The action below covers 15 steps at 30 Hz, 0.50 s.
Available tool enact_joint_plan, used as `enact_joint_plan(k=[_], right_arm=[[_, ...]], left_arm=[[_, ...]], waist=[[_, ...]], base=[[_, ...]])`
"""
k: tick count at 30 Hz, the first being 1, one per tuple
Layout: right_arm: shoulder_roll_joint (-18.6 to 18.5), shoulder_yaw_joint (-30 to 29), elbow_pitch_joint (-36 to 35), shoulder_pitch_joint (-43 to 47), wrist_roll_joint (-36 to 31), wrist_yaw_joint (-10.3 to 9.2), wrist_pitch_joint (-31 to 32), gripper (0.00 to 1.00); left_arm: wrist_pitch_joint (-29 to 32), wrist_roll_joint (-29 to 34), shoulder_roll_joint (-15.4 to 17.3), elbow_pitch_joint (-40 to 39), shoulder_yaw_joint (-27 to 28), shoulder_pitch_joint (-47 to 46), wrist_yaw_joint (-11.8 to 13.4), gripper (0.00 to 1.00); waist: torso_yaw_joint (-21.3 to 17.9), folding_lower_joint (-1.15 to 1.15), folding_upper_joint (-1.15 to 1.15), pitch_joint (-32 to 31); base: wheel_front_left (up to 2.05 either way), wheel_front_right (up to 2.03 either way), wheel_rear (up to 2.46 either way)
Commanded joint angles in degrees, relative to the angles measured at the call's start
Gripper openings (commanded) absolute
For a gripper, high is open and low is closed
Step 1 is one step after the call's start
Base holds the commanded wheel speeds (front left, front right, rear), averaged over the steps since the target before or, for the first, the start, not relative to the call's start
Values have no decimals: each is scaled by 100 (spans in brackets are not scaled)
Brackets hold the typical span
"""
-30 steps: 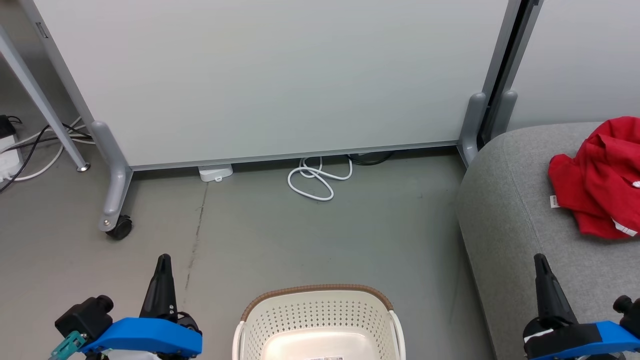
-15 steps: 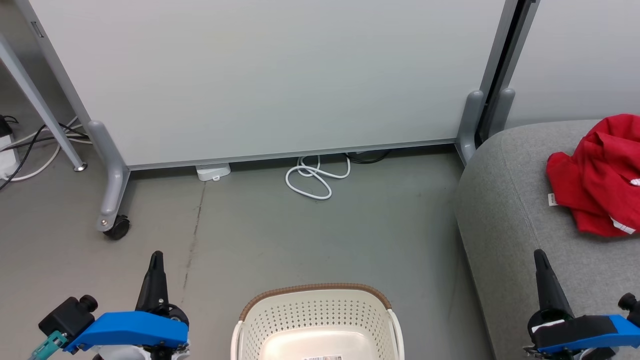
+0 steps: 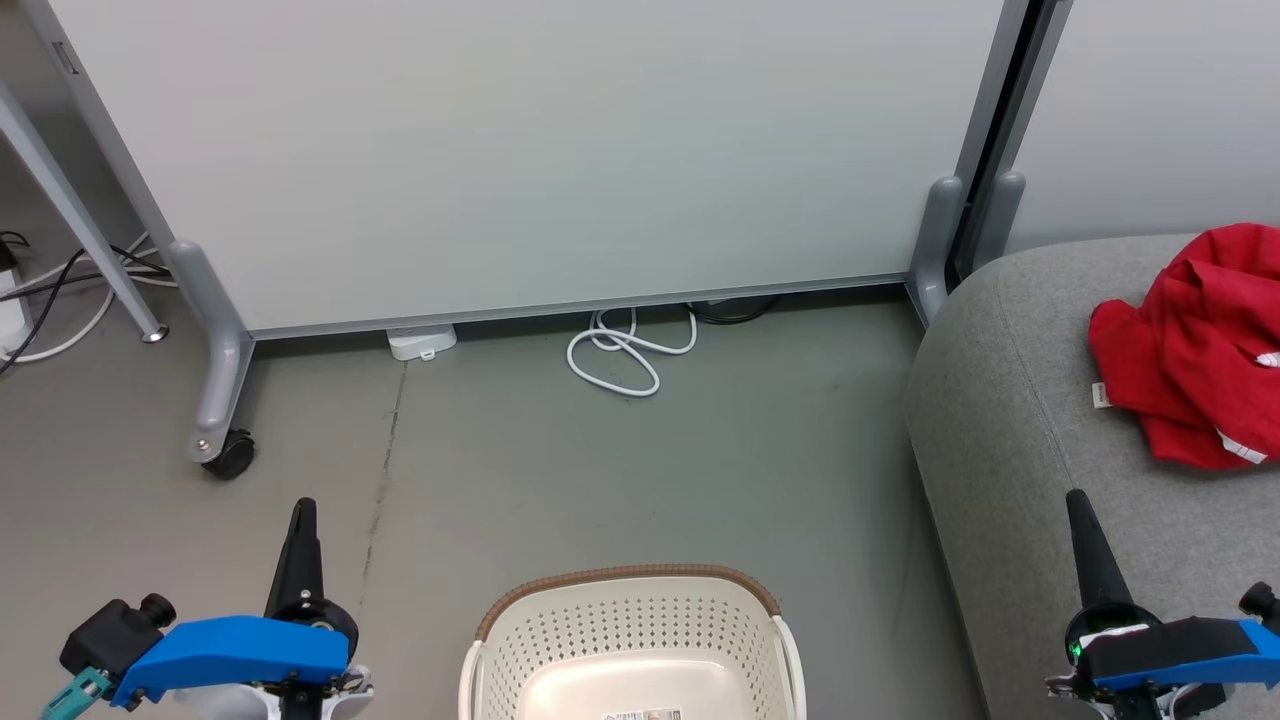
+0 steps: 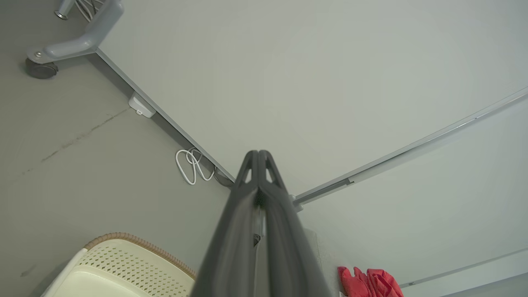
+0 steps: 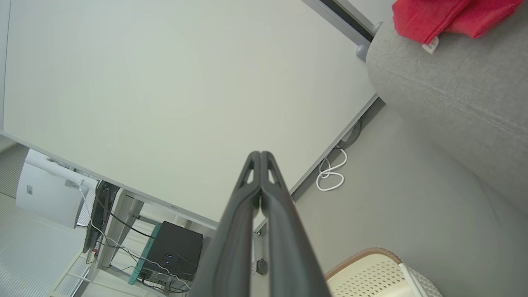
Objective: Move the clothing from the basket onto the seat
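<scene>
The red clothing (image 3: 1195,345) lies crumpled on the grey seat (image 3: 1010,400) at the right, a white label at its edge. It also shows as red clothing (image 5: 449,14) at the top of the right wrist view and as red clothing (image 4: 369,282) low in the left wrist view. The cream basket (image 3: 630,640) with its brown rim stands at bottom centre, nothing red inside, a label on its base. My left gripper (image 3: 303,508) is shut at lower left, left of the basket. My right gripper (image 3: 1077,498) is shut at lower right, over the seat's front part, holding nothing.
A large white partition panel (image 3: 520,150) on grey wheeled feet (image 3: 215,380) stands across the back. A coiled white cable (image 3: 625,355) and a small white box (image 3: 422,342) lie at its base. Cables (image 3: 60,290) trail at far left.
The whole head picture has shifted slightly, so the camera moved. Both grippers have turned in the picture. The clothing and basket keep their places.
</scene>
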Motion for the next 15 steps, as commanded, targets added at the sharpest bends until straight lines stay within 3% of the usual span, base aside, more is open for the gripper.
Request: enact_joint_plan(k=[1, 15], right_arm=[[0, -19, -26, -141, 172, 3, 42, 0], [12, -44, 31, -228, 980, 3, 258, 0]], left_arm=[[39, -159, 1, -42, 66, -175, -41, 0], [251, -976, -42, -24, 232, -229, -108, 0]], waist=[[-3, 0, 0, 2], [-36, 0, 0, 25]], base=[[0, 0, 0], [0, 0, 0]])
